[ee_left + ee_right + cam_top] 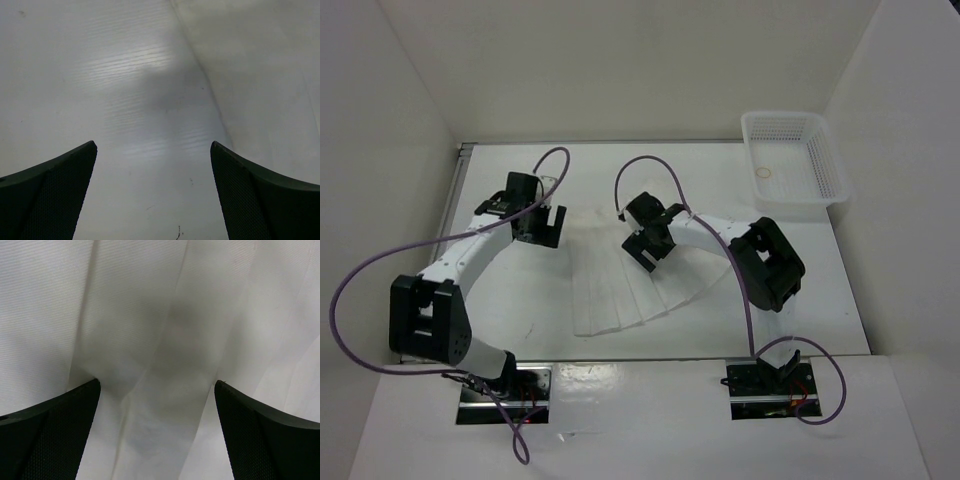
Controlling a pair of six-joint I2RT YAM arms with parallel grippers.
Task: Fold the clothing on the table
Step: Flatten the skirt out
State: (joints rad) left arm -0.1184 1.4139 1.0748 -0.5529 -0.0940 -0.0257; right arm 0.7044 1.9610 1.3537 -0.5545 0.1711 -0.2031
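This is looking like a robotics lab test cell; plain white walls (620,60) are closing in a matte white table (670,170) on three sides; a left arm (460,255) and a right arm (720,235) are sitting bolted to metal plates (505,392) at its near edge; purple cables (749,318) are looping off them; a white mesh basket (782,117) is standing in the far right corner.

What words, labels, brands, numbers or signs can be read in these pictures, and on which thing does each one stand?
No text can be read in any view.
Clothing: plain white pleats, no print or tag visible.
Basket: no label; only a small ring lies inside.
Table: white, no marking.
Left arm and right arm: no readable marking.
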